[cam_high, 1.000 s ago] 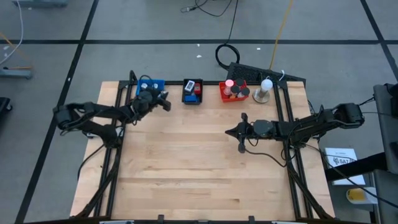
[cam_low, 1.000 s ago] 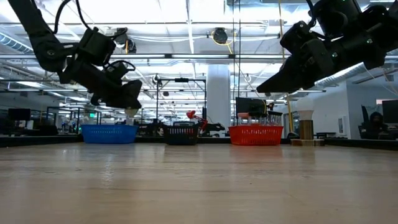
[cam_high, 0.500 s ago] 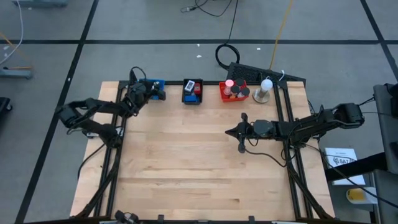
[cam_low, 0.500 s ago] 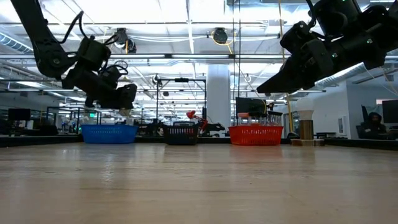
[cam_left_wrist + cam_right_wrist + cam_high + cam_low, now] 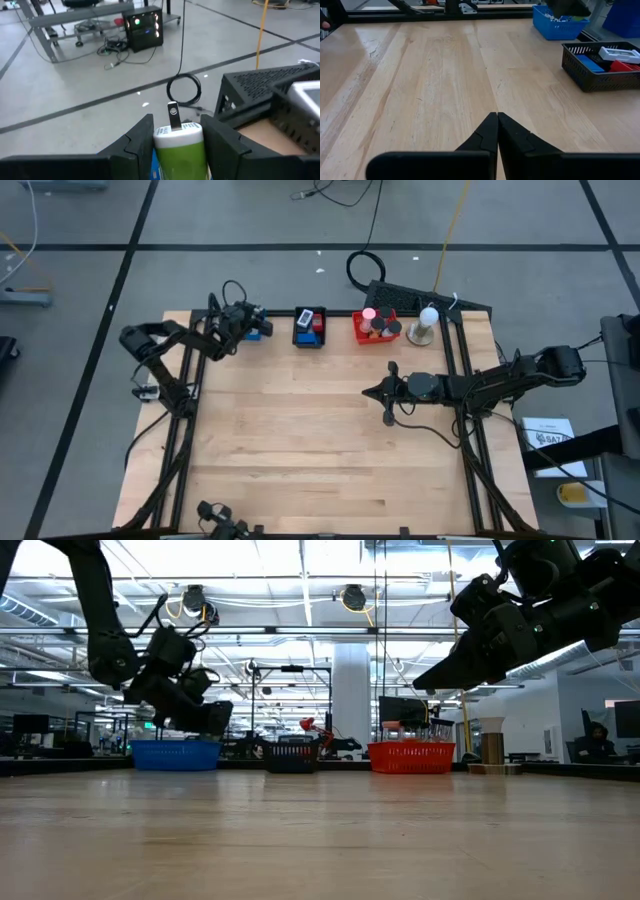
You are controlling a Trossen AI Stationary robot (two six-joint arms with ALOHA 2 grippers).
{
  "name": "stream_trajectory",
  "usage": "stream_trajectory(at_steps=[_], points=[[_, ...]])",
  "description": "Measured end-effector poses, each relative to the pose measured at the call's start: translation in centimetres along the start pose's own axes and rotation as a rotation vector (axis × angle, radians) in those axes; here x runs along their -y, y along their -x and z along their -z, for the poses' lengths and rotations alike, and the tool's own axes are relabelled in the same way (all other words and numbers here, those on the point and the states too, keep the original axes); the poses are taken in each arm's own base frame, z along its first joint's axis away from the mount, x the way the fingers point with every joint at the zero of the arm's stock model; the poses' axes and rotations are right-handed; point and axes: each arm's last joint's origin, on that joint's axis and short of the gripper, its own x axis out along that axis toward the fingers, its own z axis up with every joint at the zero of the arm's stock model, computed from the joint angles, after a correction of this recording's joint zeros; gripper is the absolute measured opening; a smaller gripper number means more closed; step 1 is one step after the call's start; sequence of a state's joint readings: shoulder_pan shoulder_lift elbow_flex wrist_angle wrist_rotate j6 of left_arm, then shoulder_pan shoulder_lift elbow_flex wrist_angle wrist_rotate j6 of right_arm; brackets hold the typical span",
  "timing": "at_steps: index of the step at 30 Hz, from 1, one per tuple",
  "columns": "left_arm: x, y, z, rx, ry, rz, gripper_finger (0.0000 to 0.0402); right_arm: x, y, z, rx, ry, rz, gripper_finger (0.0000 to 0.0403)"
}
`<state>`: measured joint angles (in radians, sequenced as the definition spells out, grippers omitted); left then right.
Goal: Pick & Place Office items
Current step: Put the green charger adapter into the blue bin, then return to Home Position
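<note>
Over the blue tray at the upper left of the high view, the left gripper clamps a green cylinder, apparently ready for release into that tray, while the right gripper waits pinched together and empty mid-table.

You can't see most of the blue tray, left gripper covers it; green cylinder btm cut off by wrist pic edge; red tray contents too small to ID; black tray cropped at right edge
</note>
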<state>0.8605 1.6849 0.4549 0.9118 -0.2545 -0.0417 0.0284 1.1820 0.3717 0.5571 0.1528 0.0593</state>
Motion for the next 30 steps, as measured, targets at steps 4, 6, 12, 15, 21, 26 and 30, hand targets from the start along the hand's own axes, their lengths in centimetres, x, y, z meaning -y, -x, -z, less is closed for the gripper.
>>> stream_trajectory(at_steps=[4, 6, 12, 15, 21, 26, 30], points=[[0.1, -0.3, -0.3, -0.025, 0.000, 0.000, 0.0140, 0.0, 0.0, 0.0, 0.000, 0.000, 0.000, 0.0000], [0.1, -0.4, -0.1, -0.038, 0.006, -0.008, 0.0157, 0.0, 0.0, 0.0, 0.000, 0.000, 0.000, 0.0000], [0.1, -0.4, -0.2, -0.041, 0.012, -0.014, 0.0224, 0.0, 0.0, 0.0, 0.000, 0.000, 0.000, 0.0000], [0.1, -0.4, -0.2, -0.041, 0.012, -0.016, 0.0229, 0.0, 0.0, 0.0, 0.000, 0.000, 0.000, 0.0000], [0.1, 0.1, -0.7, -0.048, 0.005, -0.013, 0.0230, 0.0, 0.0, 0.0, 0.000, 0.000, 0.000, 0.0000], [0.6, 1.8, -1.8, -0.105, -0.039, 0.027, 0.0193, 0.0, 0.0, 0.0, 0.000, 0.000, 0.000, 0.0000], [1.6, 4.0, -2.4, -0.146, -0.055, 0.122, 0.0129, 0.0, 0.0, 0.0, 0.000, 0.034, 0.001, 0.0000]])
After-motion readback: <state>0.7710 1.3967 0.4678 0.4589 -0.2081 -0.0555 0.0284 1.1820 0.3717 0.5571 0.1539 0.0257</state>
